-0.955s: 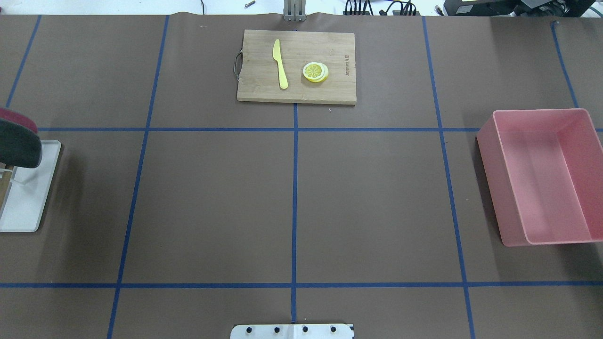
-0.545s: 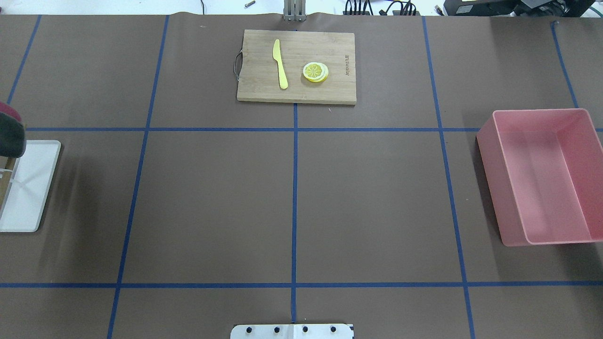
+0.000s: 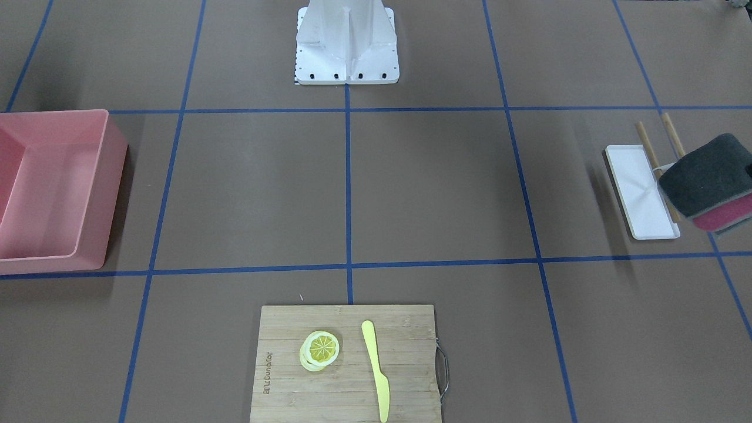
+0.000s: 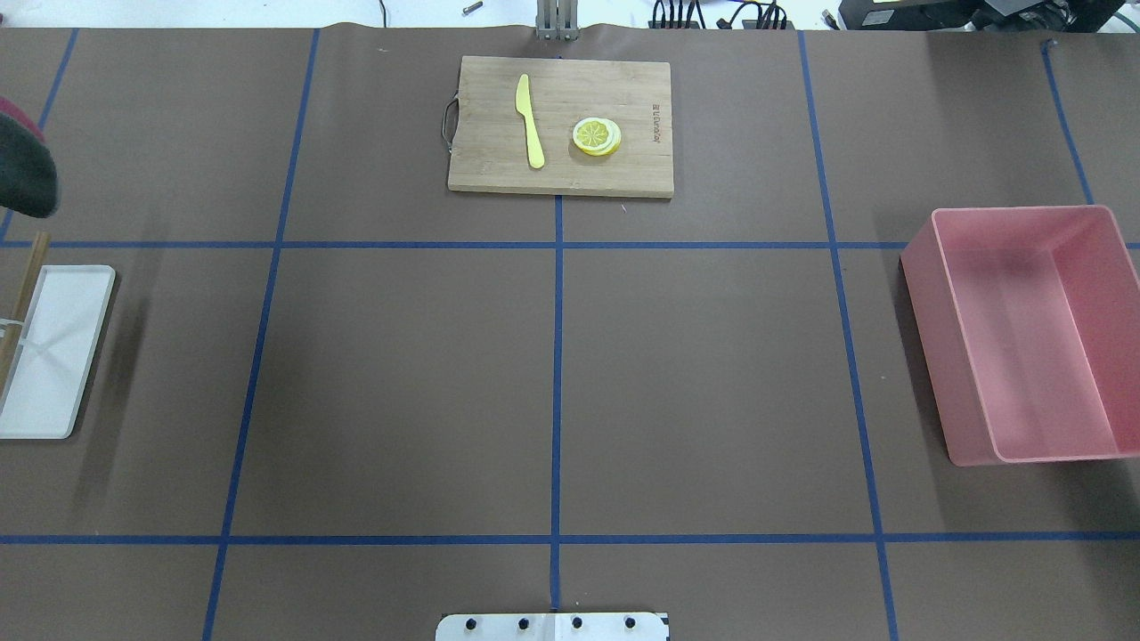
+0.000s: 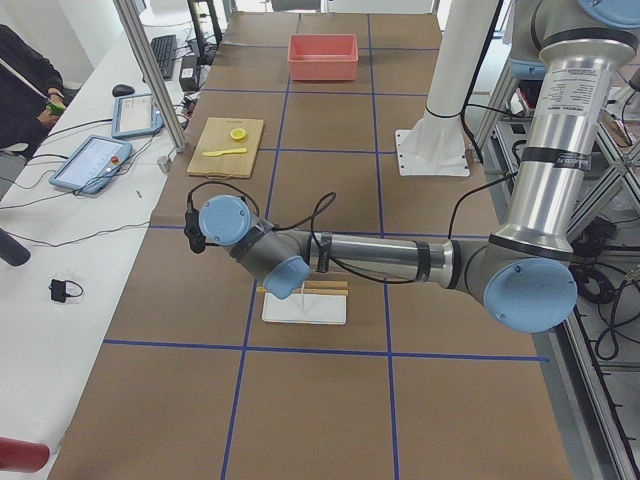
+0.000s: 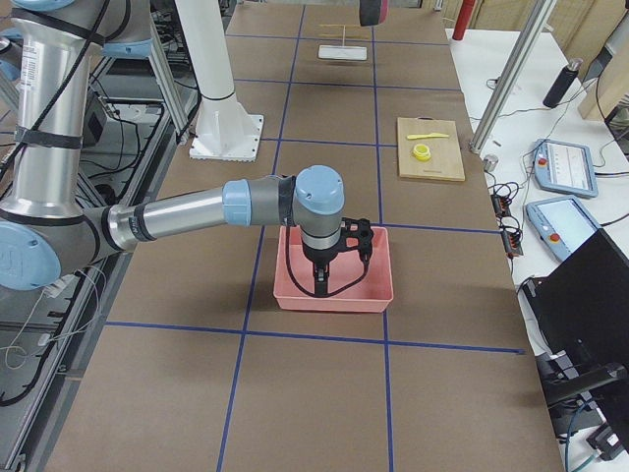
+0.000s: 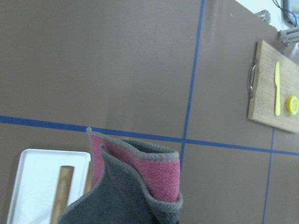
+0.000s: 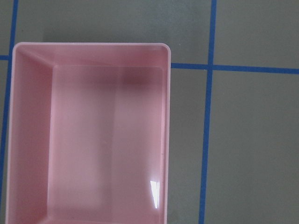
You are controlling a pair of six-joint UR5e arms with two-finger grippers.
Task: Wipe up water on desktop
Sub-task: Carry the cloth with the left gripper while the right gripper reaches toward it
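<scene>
The desktop [image 4: 401,383] is brown with blue tape lines; I see no water on it. A grey and pink cloth [image 3: 709,181] hangs in the air beside a white tray [image 3: 640,194] at the robot's left end of the table. It also shows at the left edge of the overhead view [image 4: 22,165] and fills the bottom of the left wrist view [image 7: 135,186]. My left gripper is shut on the cloth, which hides its fingers. My right gripper [image 6: 320,278] hovers over a pink bin [image 4: 966,356]; I cannot tell whether it is open or shut.
A bamboo cutting board [image 4: 481,165] with a yellow knife [image 4: 531,120] and a lemon slice [image 4: 596,135] lies at the far middle. The white tray carries wooden sticks [image 3: 649,150]. The robot's base plate [image 3: 346,73] stands at the near middle.
The cloth has moved off the white tray toward the far side of the table, and the tray is now uncovered. Nothing else has moved.
</scene>
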